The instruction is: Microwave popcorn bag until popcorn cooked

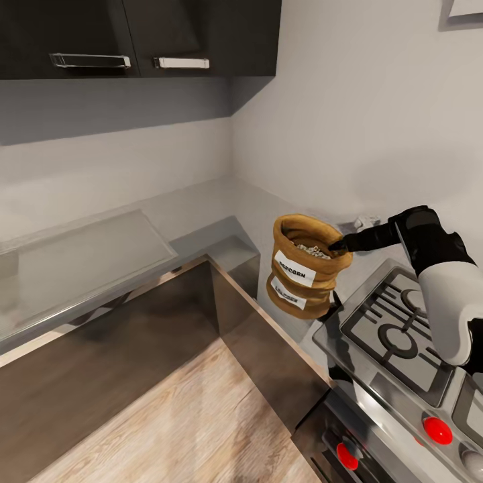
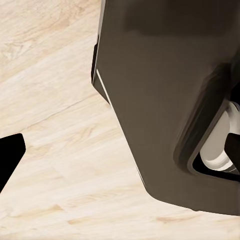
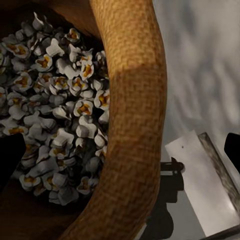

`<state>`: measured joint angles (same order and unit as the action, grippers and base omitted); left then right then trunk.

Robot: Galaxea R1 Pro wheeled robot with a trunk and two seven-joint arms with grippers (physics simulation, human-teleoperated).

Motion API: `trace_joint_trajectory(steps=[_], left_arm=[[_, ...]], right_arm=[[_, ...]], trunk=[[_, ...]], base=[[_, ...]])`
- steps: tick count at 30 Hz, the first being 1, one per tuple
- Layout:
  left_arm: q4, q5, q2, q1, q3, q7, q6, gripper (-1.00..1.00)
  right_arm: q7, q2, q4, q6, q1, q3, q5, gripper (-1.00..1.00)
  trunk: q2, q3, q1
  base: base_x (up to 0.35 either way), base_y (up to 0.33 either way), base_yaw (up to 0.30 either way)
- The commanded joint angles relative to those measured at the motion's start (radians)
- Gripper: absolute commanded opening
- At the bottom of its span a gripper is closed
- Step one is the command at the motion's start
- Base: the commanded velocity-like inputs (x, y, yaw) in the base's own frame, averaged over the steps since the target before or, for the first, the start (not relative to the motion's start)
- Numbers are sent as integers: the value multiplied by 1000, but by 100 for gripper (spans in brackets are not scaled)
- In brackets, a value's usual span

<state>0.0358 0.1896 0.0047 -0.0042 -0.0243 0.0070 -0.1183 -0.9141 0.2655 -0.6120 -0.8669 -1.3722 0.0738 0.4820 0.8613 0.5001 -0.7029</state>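
Observation:
The popcorn bag (image 1: 303, 263), a tan burlap sack with a white label, stands on the glossy grey countertop (image 1: 201, 208) beside the hob, mirrored in the surface below it. White popped kernels (image 3: 55, 115) fill it. My right gripper (image 1: 339, 245) reaches in from the right and stands open astride the thick rolled rim (image 3: 131, 125), one finger over the popcorn and the other outside the bag. My left gripper (image 2: 120, 152) is open with nothing in it, hanging over the wood floor beside my dark base. The microwave is out of view.
A silver gas hob (image 1: 396, 329) with black grates and red knobs (image 1: 437, 429) lies right of the bag, under my right arm. Dark upper cabinets (image 1: 181, 63) hang over the corner. A flat inset panel (image 1: 87, 255) sits in the left worktop. A small pale object (image 1: 362, 221) lies behind the bag.

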Motion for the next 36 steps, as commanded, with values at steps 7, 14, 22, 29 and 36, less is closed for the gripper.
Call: trace_joint_trajectory(steps=[7,14,22,29,36], left_arm=[[-1,4,0,0,-2,1,-3,100],[-1,4,0,0,-2,1,-3,100],[-1,3,0,0,-2,1,-3,100],[-1,4,0,0,-2,1,-3,100],[-1,4,0,0,-2,1,-3,100]], right_arm=[[-8,0,22,13,-1,4,10,100],[-8,0,35,24,-1,4,9,-100],[-12,-1,32,18,-1,6,9,-100],[-14,-2,-8,-33,-1,98,8,-100],[-12,0,-218,-180,-1,93,19,-100]], trunk=[[1,1,0],[1,1,0],[1,1,0],[1,1,0],[1,1,0]], base=[[0,0,0],[0,0,0],[0,0,0],[0,0,0],[0,0,0]])
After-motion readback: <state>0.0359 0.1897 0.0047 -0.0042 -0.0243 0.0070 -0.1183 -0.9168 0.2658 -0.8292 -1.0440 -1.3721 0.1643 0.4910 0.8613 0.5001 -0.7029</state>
